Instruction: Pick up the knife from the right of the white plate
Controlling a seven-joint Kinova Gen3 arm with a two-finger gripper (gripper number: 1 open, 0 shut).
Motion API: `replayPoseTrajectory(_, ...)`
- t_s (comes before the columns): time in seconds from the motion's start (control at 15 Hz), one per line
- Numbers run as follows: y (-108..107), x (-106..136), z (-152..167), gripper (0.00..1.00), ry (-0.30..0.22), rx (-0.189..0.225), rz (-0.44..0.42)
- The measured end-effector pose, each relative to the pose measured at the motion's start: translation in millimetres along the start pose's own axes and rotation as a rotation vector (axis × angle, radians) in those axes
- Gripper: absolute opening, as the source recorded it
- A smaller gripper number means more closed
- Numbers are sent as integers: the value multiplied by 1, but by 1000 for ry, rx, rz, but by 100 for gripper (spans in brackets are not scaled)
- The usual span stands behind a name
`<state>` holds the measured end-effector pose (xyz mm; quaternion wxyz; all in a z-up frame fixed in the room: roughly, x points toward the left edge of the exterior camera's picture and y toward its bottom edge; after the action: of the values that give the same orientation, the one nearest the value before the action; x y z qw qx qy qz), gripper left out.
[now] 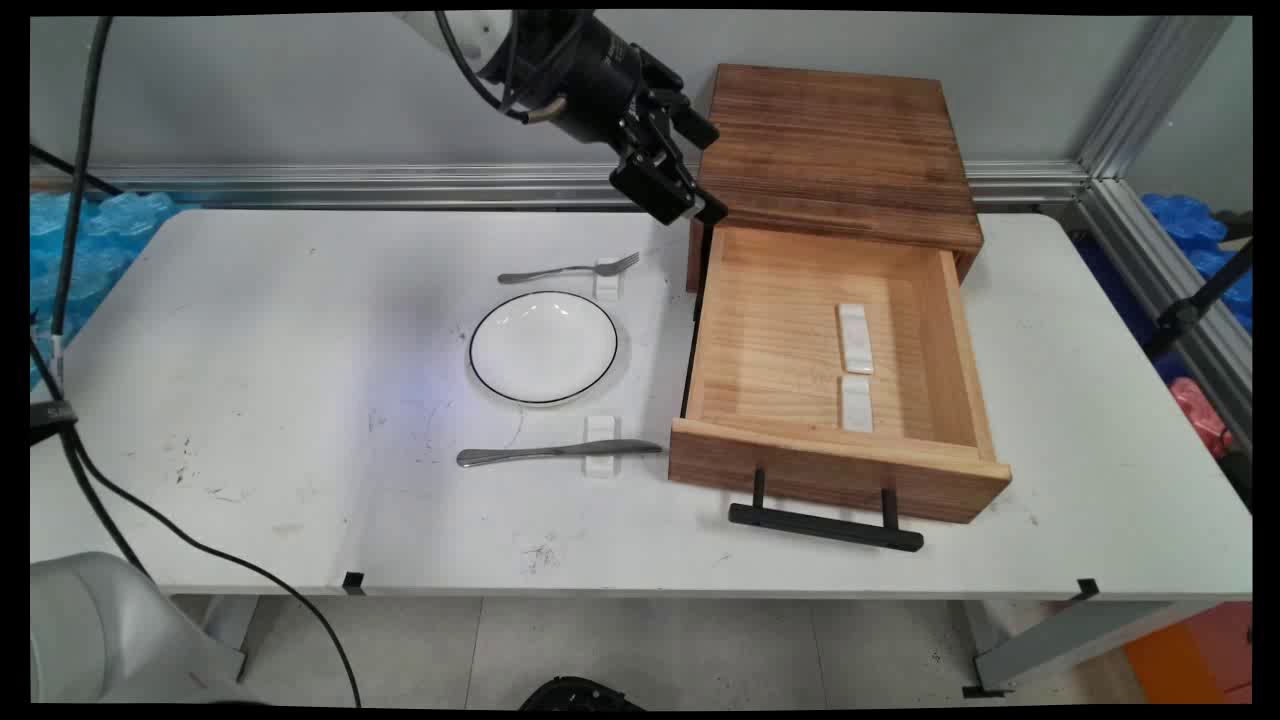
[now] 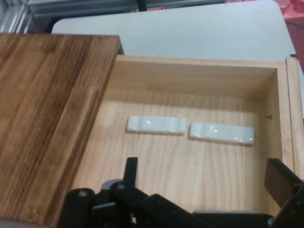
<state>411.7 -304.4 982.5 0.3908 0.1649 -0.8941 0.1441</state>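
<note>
Overhead, the gripper [image 1: 690, 165] is held with its fingers [image 2: 280, 183] spread wide and nothing between them, above the back left corner of the open drawer [image 1: 780, 350], just beside the dark wooden cabinet [image 1: 840, 140]. Two white rests [image 1: 855, 338] are seen lying end to end on the drawer floor. Left of the drawer, a plate [image 1: 543, 347] is flanked by a fork [image 1: 570, 269] and a knife [image 1: 555, 453], each propped on its own rest. A risk is judged: a straight descent could catch a finger on the cabinet's edge or the drawer wall, jolting both.
</note>
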Motion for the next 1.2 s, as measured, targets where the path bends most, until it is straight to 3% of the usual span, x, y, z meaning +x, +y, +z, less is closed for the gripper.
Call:
replayPoseTrajectory(0.33, 16, -19, -1, 100, -49, -32, -3)
replayPoseTrajectory(0.73, 48, -66, -9, 100, -151, -68, 37)
replayPoseTrajectory(0.8, 52, -72, -10, 0, -164, -71, 38)
replayPoseTrajectory(1.2, 68, -96, -10, 0, -215, -75, 24)
